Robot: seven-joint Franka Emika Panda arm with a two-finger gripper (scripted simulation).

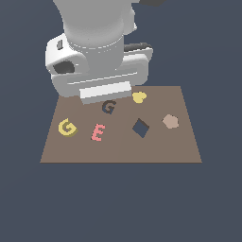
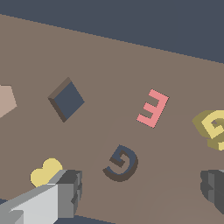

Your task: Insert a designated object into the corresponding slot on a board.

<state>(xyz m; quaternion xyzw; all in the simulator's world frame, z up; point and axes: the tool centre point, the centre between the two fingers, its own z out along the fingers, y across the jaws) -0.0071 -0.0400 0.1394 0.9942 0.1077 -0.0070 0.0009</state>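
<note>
- Small flat yellow G-shaped block (image 1: 67, 127) lies free on the large flat brown rectangular board (image 1: 156, 151), well off to the exterior view's left of the gripper and nearer that camera; nothing touches it. The wrist view catches only part of it, at the frame edge (image 2: 213, 127).
- Flat pink letter E (image 1: 97, 132) lies just beside the yellow G, between it and the slot. Judgement: close the fingers on the G from the sides clear of the E.
- Dark grey G-shaped recess (image 1: 108, 107) sits almost directly under the gripper (image 2: 142, 189); the wrist view shows it between the two fingertips (image 2: 70, 188), empty.
- Gripper is released, fingers spread wide, holding nothing, hovering above the board.
- Dark diamond-shaped recess (image 1: 140, 128), yellow heart-shaped piece (image 1: 139, 97) and pale pink pentagonal piece (image 1: 170, 121) lie to the exterior view's right of the gripper; ignore them.
- Judgement: the step in hand is the reach. Travel over to the G, descend centred, and note its rotation against the slot's before lifting.
</note>
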